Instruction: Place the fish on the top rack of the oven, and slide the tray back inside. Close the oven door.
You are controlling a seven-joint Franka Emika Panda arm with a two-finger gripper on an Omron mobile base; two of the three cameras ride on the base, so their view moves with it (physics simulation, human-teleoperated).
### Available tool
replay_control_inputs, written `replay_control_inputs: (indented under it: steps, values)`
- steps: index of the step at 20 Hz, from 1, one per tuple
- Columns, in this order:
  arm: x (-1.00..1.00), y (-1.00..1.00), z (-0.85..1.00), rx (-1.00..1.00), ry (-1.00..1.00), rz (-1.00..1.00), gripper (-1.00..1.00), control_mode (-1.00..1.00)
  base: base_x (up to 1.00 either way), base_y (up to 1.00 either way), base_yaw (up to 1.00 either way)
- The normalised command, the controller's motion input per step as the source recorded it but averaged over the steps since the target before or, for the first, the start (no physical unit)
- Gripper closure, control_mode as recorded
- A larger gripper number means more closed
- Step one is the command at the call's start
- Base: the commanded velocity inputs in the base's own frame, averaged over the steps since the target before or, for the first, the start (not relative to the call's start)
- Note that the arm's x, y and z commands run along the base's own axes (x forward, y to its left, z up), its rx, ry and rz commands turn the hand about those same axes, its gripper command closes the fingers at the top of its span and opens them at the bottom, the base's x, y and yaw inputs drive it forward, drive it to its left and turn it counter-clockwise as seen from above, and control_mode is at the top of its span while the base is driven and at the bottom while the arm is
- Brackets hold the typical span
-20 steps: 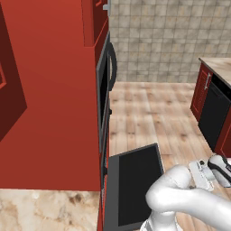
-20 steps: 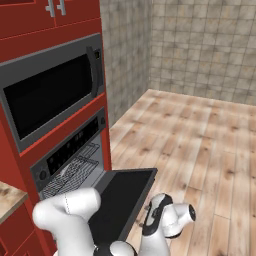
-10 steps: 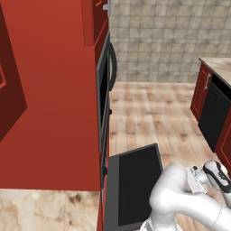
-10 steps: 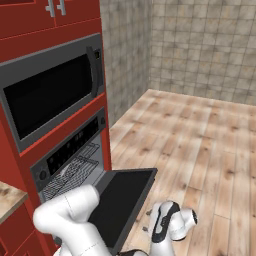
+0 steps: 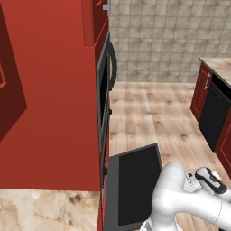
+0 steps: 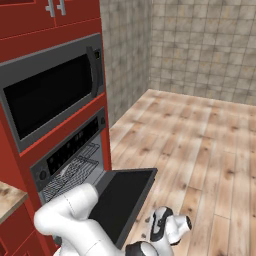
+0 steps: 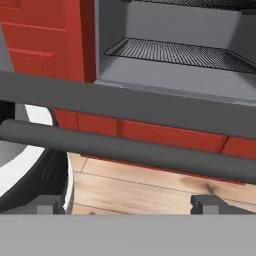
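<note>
The oven [image 6: 70, 150] sits in red cabinetry with its black oven door [image 5: 135, 185] dropped open and flat. In the hand view my gripper [image 7: 129, 205] is open and empty, low in front of the door's grey edge [image 7: 150, 107] and its straight dark bar handle [image 7: 125, 147]. Beyond the door, inside the grey cavity, lies a wire rack [image 7: 175, 52], and the top rack's edge [image 7: 200, 2] shows above it. From the right base view a wire tray [image 6: 70, 174] lies inside the oven. My hand [image 6: 167, 227] hangs near the floor off the door's outer end. The fish is out of view.
A black microwave with a bowed handle [image 6: 50, 95] sits above the oven. A red cabinet run with a black dishwasher panel [image 5: 212, 113] stands across the wooden floor [image 6: 200, 150]. A marble counter corner [image 5: 45, 210] lies beside the base.
My hand has sunk a little lower by the door's outer end, and the elbow has shifted. The jaws stayed open. The door has not moved.
</note>
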Motion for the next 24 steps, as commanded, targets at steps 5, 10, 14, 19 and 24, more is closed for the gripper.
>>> replay_control_inputs:
  steps: [5, 10, 14, 19, 24]
  values:
    - [0.45, 0.0, -0.6, 0.07, 0.0, 0.0, -1.0, -1.0, 0.0, 0.0, 0.0]
    - [0.55, 0.0, -0.52, 0.15, 0.0, 0.0, -1.0, -1.0, 0.0, 0.0, 0.0]
    - [0.61, 0.0, -0.6, 0.17, 0.0, 0.0, -1.0, -1.0, 0.0, 0.0, 0.0]
    - [0.8, 0.0, -0.49, 0.2, 0.03, 0.06, -1.0, -1.0, 0.0, 0.0, 0.0]
    - [1.0, 0.01, -0.42, 0.23, 0.15, 0.17, -1.0, -1.0, 0.0, 0.0, 0.0]
